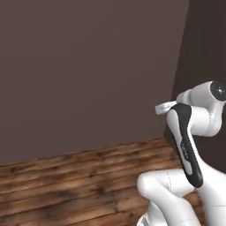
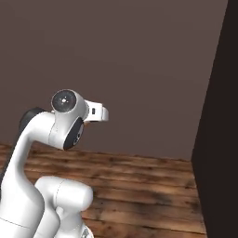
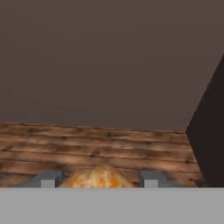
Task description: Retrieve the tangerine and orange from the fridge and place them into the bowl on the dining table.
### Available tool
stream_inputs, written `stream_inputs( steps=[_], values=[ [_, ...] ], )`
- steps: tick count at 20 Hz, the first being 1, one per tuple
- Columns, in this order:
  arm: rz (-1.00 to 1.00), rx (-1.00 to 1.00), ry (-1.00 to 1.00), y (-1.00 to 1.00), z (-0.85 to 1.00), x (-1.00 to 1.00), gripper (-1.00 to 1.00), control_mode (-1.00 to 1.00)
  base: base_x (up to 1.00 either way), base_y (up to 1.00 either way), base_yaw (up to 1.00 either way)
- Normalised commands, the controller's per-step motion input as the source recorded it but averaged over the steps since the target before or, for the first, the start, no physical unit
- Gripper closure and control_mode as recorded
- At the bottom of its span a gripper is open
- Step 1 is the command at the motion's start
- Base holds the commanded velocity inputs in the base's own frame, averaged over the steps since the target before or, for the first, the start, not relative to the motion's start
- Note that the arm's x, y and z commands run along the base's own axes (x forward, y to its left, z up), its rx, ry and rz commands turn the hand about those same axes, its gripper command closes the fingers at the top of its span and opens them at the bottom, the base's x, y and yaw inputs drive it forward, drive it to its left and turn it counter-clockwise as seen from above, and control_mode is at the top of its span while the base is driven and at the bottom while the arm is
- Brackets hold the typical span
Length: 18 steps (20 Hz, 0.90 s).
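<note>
Pincer [image 3: 100, 180] gripping one orange citrus fruit [image 3: 98, 177] between its two fingertips [image 3: 49, 179], facing one brown wall [image 3: 100, 61] over wood-plank floor [image 3: 87, 144].

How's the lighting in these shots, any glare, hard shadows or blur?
Left base view: flat, dim light on the brown wall, no glare. Right base view: soft shading on the wooden floor, dark panel nearly black. Hand view: slightly soft; the orange fruit between the gripper fingertips looks blotchy, cropped.
</note>
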Motion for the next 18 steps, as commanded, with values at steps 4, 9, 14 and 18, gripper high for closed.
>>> stream_inputs(
  steps=[4, 9, 14, 18],
  values=[
    [0.00, 0.00, 0.00, 0.00, 0.00, 0.00, 1.00, 1.00, 1.00, 0.00, 0.59],
    [0.00, 0.00, 0.00, 0.00, 0.00, 0.00, 1.00, 1.00, 0.73, 0.00, 0.75],
    [0.00, 0.00, 0.00, 0.00, 0.00, 0.00, 1.00, 1.00, 0.45, 0.00, 0.88],
    [0.00, 0.00, 0.00, 0.00, 0.00, 0.00, 1.00, 1.00, 0.28, 0.00, 0.91]
  ],
)
